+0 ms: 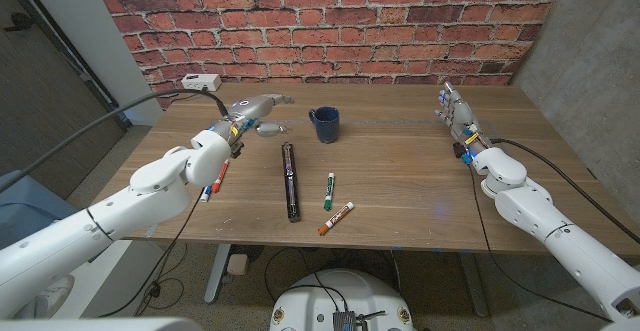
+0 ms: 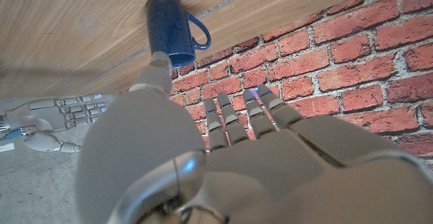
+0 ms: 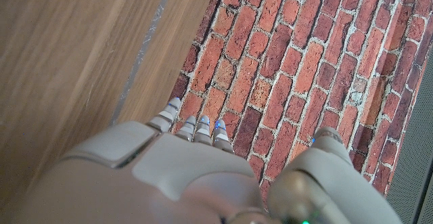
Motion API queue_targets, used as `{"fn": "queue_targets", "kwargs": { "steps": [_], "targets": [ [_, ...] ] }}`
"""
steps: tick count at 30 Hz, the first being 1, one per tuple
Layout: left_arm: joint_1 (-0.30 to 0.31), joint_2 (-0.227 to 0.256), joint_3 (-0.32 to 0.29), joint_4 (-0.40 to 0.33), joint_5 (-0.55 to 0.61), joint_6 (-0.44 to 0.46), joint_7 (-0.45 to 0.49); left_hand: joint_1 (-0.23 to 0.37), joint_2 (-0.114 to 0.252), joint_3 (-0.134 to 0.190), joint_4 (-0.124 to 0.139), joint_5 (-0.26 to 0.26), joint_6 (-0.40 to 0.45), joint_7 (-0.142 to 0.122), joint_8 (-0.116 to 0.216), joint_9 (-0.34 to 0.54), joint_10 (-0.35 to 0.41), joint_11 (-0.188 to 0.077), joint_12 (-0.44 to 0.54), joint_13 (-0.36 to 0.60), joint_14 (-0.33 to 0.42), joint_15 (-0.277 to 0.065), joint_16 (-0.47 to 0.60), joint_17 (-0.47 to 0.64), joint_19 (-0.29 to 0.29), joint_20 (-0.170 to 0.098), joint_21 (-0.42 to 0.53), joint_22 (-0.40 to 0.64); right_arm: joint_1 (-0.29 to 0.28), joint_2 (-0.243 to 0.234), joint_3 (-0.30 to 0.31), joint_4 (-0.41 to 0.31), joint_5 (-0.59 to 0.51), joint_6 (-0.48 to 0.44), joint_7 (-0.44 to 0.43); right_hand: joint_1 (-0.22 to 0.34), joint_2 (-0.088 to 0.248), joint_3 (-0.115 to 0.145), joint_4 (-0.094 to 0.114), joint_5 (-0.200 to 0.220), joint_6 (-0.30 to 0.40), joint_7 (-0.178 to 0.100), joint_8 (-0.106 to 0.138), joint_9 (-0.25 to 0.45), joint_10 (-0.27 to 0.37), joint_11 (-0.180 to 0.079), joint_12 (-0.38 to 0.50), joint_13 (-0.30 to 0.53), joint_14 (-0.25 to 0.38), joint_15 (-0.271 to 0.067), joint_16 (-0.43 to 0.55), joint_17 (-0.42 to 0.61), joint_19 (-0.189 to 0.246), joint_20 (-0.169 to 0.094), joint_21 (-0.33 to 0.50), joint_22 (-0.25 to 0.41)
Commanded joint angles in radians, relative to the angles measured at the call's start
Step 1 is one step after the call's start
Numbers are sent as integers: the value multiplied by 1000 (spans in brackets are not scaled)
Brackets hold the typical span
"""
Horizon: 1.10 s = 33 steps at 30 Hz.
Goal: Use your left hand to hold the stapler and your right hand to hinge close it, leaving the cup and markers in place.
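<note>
Looking down from the head view, I had the stapler (image 1: 290, 180) lying hinged wide open in one long dark line at the middle of the bench (image 1: 400, 186), untouched. My left robot hand (image 1: 255, 108) hovered behind it toward the back-left, fingers stretched out and holding nothing. My right robot hand (image 1: 456, 113) stood well apart at the far right, fingers straight and also empty.

The blue cup (image 1: 324, 124) stood just beside the stapler's far end, and that worried me most: as I judged it, bringing the left robot hand in from there could clip the cup. A green marker (image 1: 328, 190) and an orange marker (image 1: 336, 218) lay close to the stapler's near end, right where my right arm would sweep in, so a low approach might scatter them. A red marker (image 1: 220, 176) and a blue one (image 1: 207, 191) lay under my left forearm. Folding the stapler without a firm hold could also make it skid.
</note>
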Motion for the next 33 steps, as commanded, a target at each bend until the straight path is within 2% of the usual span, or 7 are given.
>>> {"fn": "queue_targets", "kwargs": {
  "steps": [1,5,9,13,23,28,33],
  "targets": [
    [-39,-8,38,-5,135,3,-58,0,-8,-12,2,6,19,2,11,1,14,-10,6,10,11,-129,4,8,35,-30,15,3,2,4,2,9,3,9,3,5,6,-3,0,-1,2,2,0,2,-3,-1,4,0,2,-1,7,3,7,-1,-8,6],
    [-49,-16,47,-5,170,1,-79,-3,-2,-18,5,7,26,0,16,0,31,-9,13,14,27,-137,13,15,58,-33,21,5,1,2,3,9,2,8,2,6,6,-3,-1,-1,2,2,1,2,-2,-2,4,0,1,-1,7,2,8,-2,-9,6],
    [-61,-18,49,0,179,-12,-111,3,22,-15,8,8,35,4,21,0,50,-12,22,20,47,-140,25,25,76,-32,25,6,-1,2,5,8,4,7,-2,6,7,-3,-1,-1,2,3,0,2,-3,-5,4,0,2,-1,7,1,8,-1,-11,6],
    [-86,-11,65,1,216,-30,-164,-2,17,-23,8,6,35,-1,22,-1,56,-10,25,23,50,-141,27,28,77,-31,24,7,-2,2,6,8,4,7,-3,7,8,-4,-2,-2,1,3,0,2,-3,-2,4,0,2,-1,7,1,9,-2,-13,6],
    [-104,-16,77,-3,262,-59,-247,-11,14,-37,10,6,13,-3,14,-4,42,-9,21,29,38,-135,24,34,67,-24,17,7,-1,-2,4,9,1,-1,-4,8,8,-5,-3,-2,2,3,0,2,-1,-3,5,0,0,-1,7,0,11,-2,-18,6],
    [-99,-20,70,-4,286,-57,-259,-4,9,-44,2,6,60,-4,34,-4,59,-11,29,35,47,-140,24,31,67,-31,13,6,-1,-2,5,11,1,-3,-7,7,9,-6,-3,-2,2,3,0,2,-2,-3,4,0,1,-1,7,0,12,-1,-20,6],
    [-101,-13,63,-9,316,-51,-286,9,10,-39,-6,7,63,-3,36,-5,64,-13,31,37,51,-141,21,28,66,-31,12,6,0,-2,4,10,-2,-8,-13,7,10,-7,-4,-2,1,2,0,2,-1,-2,5,0,0,-1,7,-1,12,-1,-23,6]
  ]
}}
